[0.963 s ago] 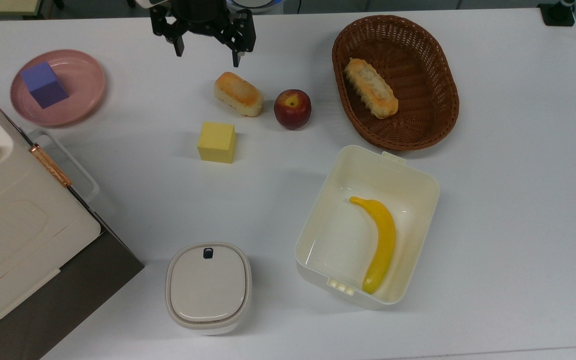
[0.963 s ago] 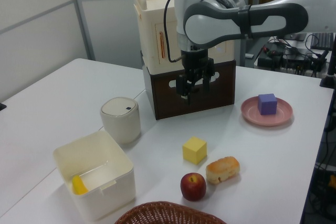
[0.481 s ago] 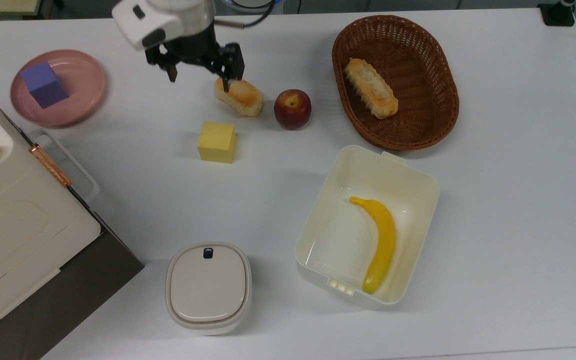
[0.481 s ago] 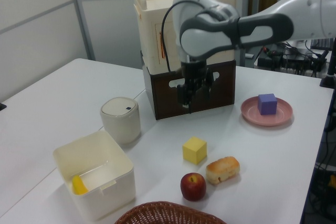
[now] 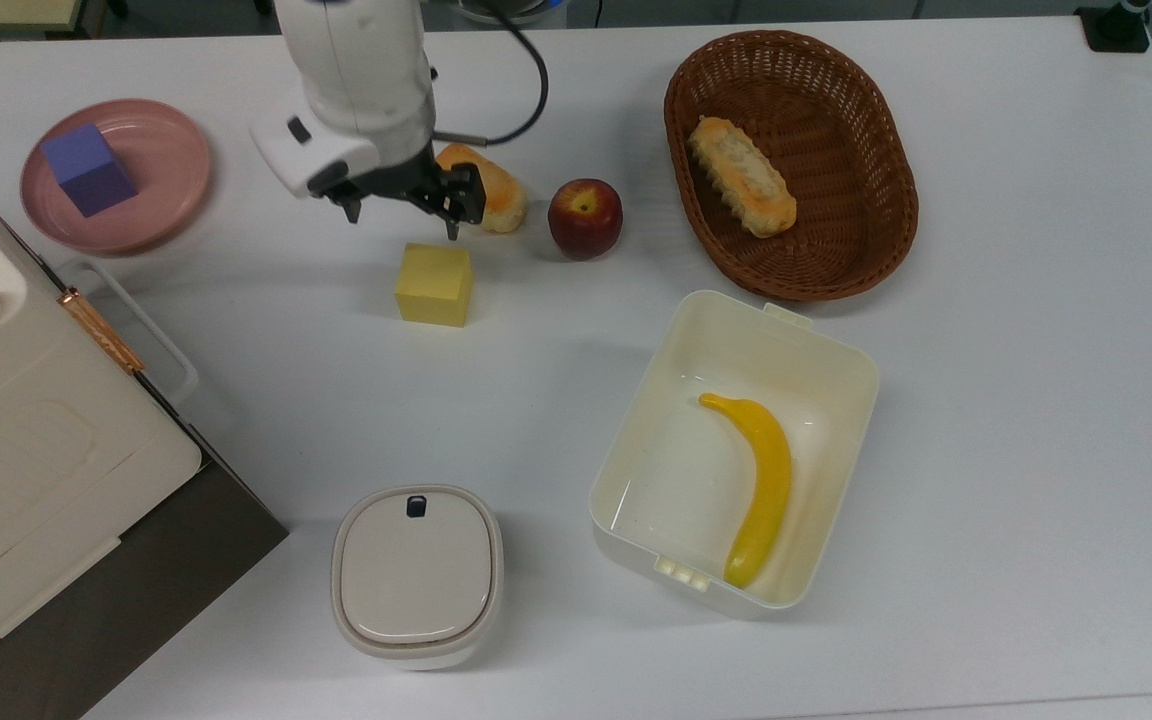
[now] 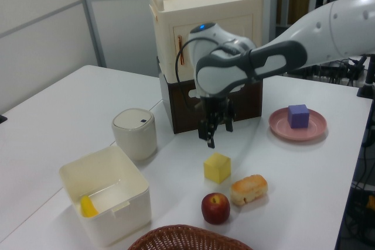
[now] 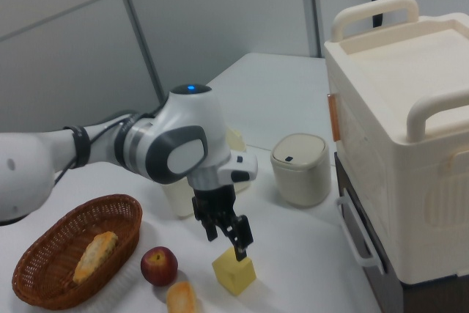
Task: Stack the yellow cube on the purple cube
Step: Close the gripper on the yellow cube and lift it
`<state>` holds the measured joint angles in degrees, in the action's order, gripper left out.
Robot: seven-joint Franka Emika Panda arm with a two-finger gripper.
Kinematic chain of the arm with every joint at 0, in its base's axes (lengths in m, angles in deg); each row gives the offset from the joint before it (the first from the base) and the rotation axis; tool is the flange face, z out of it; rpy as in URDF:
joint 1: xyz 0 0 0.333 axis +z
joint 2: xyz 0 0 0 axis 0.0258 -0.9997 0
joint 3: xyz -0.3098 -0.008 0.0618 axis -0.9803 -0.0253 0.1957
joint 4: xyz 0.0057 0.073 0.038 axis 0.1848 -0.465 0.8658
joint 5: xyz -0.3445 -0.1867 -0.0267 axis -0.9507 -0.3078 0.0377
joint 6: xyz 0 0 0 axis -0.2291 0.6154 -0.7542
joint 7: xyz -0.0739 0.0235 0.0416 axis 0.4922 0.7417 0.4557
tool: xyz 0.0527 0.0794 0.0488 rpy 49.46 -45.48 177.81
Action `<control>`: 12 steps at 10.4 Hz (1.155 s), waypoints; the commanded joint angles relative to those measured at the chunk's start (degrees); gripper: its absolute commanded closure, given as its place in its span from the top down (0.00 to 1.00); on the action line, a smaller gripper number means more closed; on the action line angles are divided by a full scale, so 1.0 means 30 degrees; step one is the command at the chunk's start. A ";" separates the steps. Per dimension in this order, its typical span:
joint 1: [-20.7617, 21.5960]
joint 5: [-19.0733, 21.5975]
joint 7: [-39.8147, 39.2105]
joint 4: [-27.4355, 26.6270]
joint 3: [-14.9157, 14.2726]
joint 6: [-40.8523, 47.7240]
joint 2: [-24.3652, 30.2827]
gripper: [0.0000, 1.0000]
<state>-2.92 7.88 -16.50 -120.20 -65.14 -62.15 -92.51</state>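
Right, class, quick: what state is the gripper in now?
Gripper: open, holding nothing, poised just above the yellow cube.

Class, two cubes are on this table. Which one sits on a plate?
The purple cube: it rests on the pink plate. The yellow cube sits directly on the white table, just below the open gripper.

Yellow cube (image 5: pixel 433 284) pale yellow, purple cube (image 5: pixel 88 169) violet-blue (pink plate (image 5: pixel 161 190))
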 commanded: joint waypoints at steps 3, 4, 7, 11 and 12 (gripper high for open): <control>0.0098 -0.0263 -0.0434 -0.0329 0.0460 -0.0863 -0.1581 1.00; 0.0039 -0.0263 -0.0406 -0.0329 0.0695 -0.0892 -0.1960 1.00; 0.0010 -0.0292 -0.0405 -0.0358 0.0697 -0.1652 -0.2781 1.00; -0.0107 -0.1517 -0.0230 -0.0329 0.0697 -0.1832 -0.2757 0.50; -0.0485 -0.2045 -0.0375 -0.0358 0.0697 -0.1685 -0.2320 0.48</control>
<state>-2.89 4.96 -16.66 -120.34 -63.25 -67.08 -102.11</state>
